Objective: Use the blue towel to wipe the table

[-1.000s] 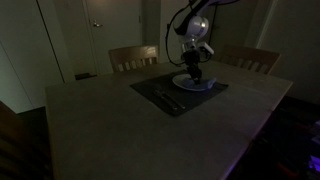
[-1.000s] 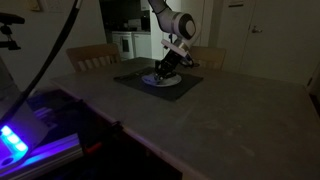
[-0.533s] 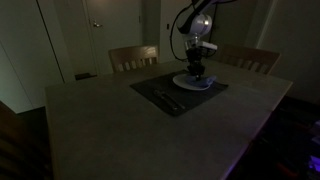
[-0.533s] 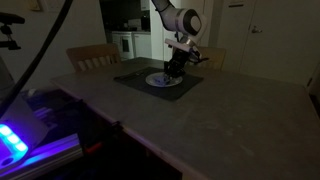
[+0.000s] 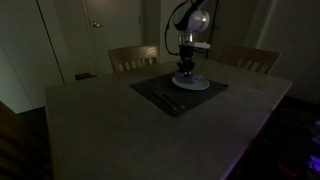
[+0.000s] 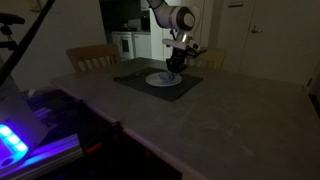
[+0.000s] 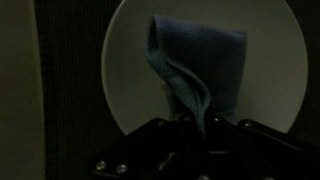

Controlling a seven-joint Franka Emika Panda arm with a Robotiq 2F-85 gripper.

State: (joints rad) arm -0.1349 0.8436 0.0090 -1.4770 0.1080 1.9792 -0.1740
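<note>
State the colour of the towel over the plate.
Blue; the wrist view shows the towel best, against the pale plate.

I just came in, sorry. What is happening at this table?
A robot arm is handling a blue towel. Its gripper pinches one edge of the towel over a white plate. The plate sits on a dark placemat on the table. The room is dim, but I can tell that the towel touches the plate. The wiping has most likely begun, as the towel is moving across the plate.
</note>
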